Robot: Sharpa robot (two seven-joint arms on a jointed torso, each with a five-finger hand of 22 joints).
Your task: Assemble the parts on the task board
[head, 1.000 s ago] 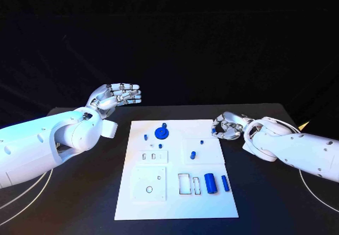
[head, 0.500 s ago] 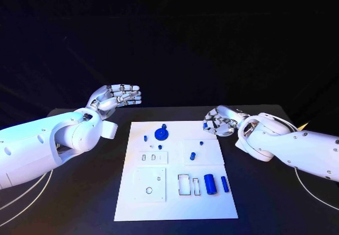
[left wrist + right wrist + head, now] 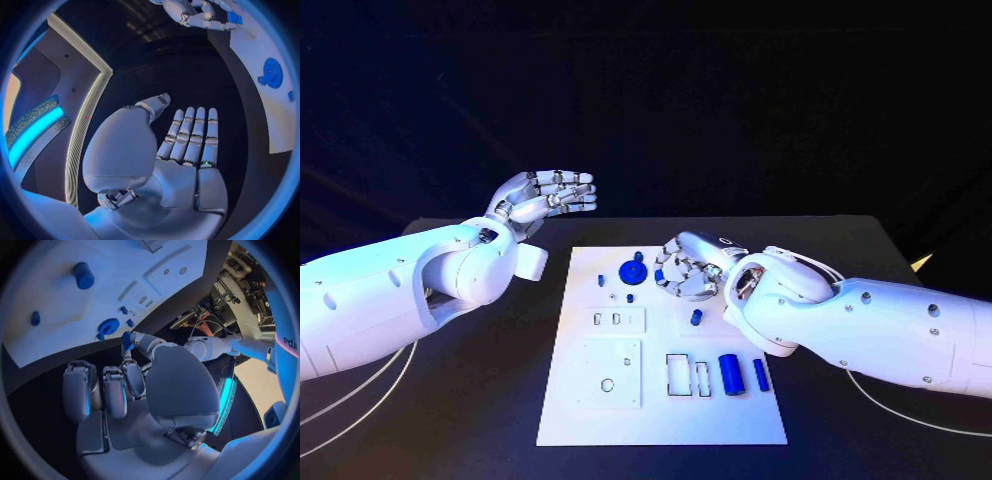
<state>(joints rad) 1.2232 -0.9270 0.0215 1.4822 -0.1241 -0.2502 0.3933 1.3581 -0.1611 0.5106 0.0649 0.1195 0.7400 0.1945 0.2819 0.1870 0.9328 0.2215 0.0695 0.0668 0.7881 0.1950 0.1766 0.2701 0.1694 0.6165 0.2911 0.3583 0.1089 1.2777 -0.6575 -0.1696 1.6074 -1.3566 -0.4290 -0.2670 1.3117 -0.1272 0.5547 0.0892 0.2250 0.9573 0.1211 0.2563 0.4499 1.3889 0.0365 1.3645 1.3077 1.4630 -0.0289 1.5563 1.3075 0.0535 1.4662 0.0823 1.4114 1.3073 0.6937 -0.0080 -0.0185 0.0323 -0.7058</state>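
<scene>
The white task board point(image 3: 661, 400) is lying in the middle of the black counter point(image 3: 473, 420), with its long side running away from the robot. The right hand point(image 3: 687, 268) is hovering over the far half of the board, just beside the blue gear-shaped part point(image 3: 632, 271), and it is pinching a small blue part point(image 3: 127, 340) between the thumb and a fingertip while its other fingers point(image 3: 78, 390) are curling in side by side. From the right wrist view that small part is hanging over the counter just off the board's edge, close to the gear and the two little blue pegs next to it. The left hand point(image 3: 542, 195) is held up off the counter, well apart from the board on its left side, holding nothing; its fingers point(image 3: 190, 135) are lying straight and pressed together with the thumb standing apart from them. On the board, a short blue peg point(image 3: 695, 317) is standing in the raised square plate near the middle, and a thick blue cylinder point(image 3: 728, 373) is lying beside a thinner blue pin point(image 3: 760, 374) near the right edge, next to two narrow rectangular slots point(image 3: 687, 375). A small blue piece point(image 3: 600, 280) is sitting to the left of the gear. A plate with an oval hole point(image 3: 606, 375) is occupying the near left part of the board.
</scene>
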